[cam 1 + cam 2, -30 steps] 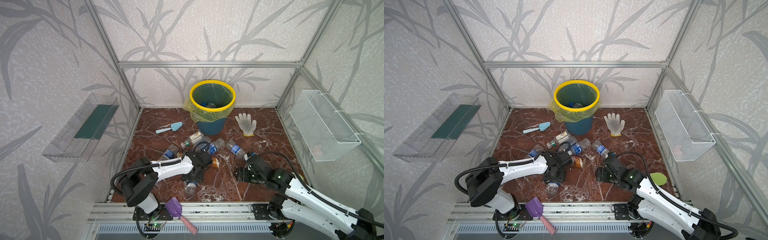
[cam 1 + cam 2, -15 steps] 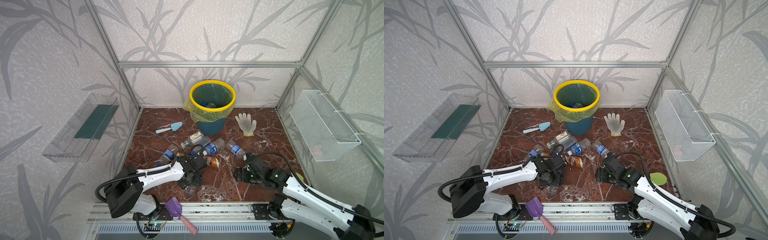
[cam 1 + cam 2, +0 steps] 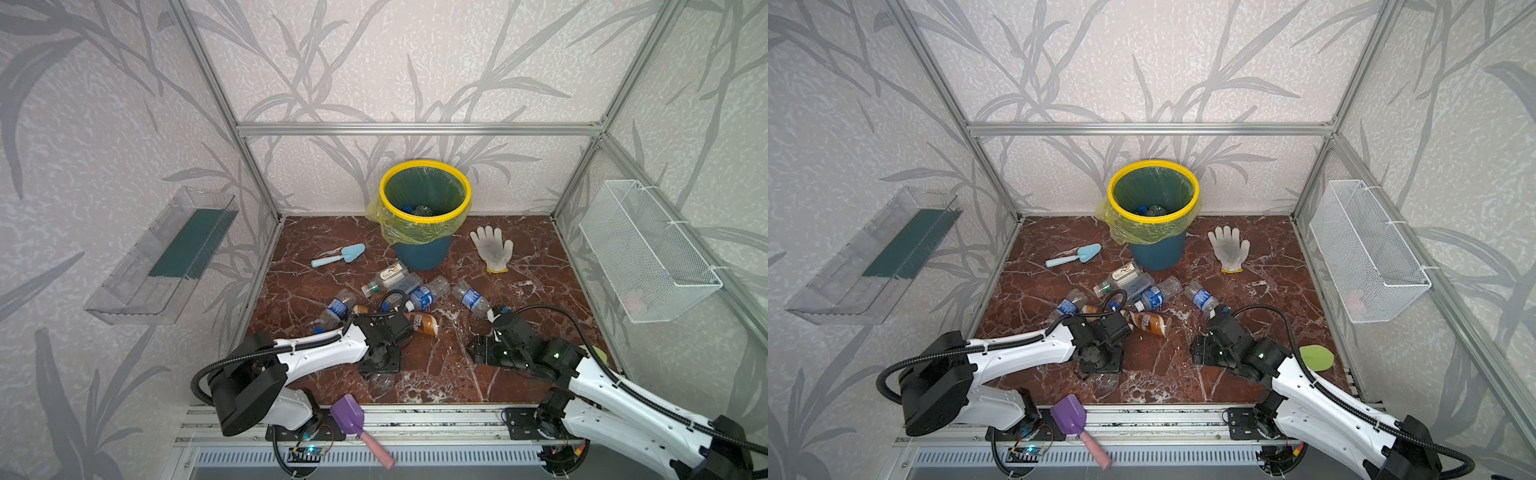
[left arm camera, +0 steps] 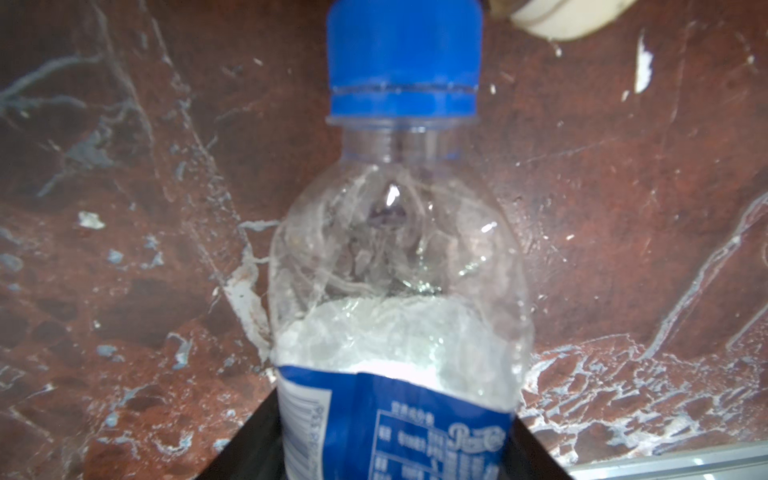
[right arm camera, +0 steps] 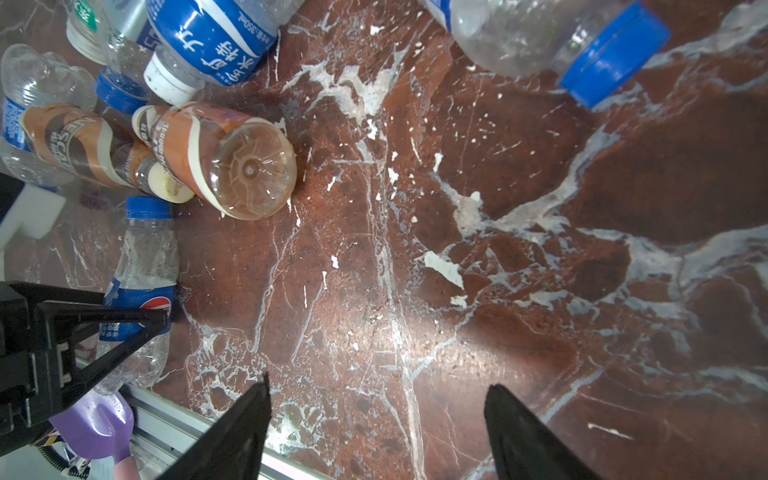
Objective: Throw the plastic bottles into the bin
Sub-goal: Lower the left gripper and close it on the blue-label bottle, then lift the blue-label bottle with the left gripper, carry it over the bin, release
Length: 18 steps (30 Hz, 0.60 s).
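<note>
A: Since the left gripper is down over the Pepsi bottle, has it got hold?

B: Not yet. The jaws are closing on the blue label band from both sides, and the bottle lies on its side on the table (not lifted). It's by the front rail, apart from the heap of bottles and well apart from the bin at the back.

A: Handling?

B: Empty, so light, I'd guess. The thin clear wall is crumpled and will likely cave under a squeeze. It's round and slick, so it could squirt out. The label band mid-body seems the best hold; the neck and blue cap are stiffer but narrow.

A: Right gripper?

B: Jaws wide apart, nothing between them but bare marble. It hangs low over the table near a blue-capped bottle.
</note>
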Each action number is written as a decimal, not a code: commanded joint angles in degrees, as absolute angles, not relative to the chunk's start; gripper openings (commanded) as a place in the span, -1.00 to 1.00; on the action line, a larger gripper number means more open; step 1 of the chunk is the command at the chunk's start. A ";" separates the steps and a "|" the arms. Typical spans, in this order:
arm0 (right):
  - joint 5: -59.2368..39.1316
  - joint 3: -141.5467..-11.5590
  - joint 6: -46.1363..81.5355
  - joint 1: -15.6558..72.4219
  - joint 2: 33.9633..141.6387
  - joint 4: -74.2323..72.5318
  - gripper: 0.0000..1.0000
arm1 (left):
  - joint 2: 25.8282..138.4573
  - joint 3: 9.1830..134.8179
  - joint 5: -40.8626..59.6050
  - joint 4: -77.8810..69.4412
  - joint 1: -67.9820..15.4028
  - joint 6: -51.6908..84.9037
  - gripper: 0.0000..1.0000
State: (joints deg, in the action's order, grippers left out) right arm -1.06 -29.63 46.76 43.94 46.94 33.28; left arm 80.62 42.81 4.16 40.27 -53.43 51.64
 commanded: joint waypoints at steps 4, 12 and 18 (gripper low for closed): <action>-3.52 -28.53 45.79 44.65 46.71 29.18 0.60 | 77.54 41.76 2.87 41.99 -53.62 53.00 0.09; -3.39 -28.14 45.88 44.82 47.02 28.40 0.59 | 70.92 40.54 1.44 44.21 -53.71 53.73 -0.08; -3.30 -28.27 45.76 44.82 47.54 27.84 0.58 | 65.84 41.73 -0.56 46.93 -53.70 52.85 -0.08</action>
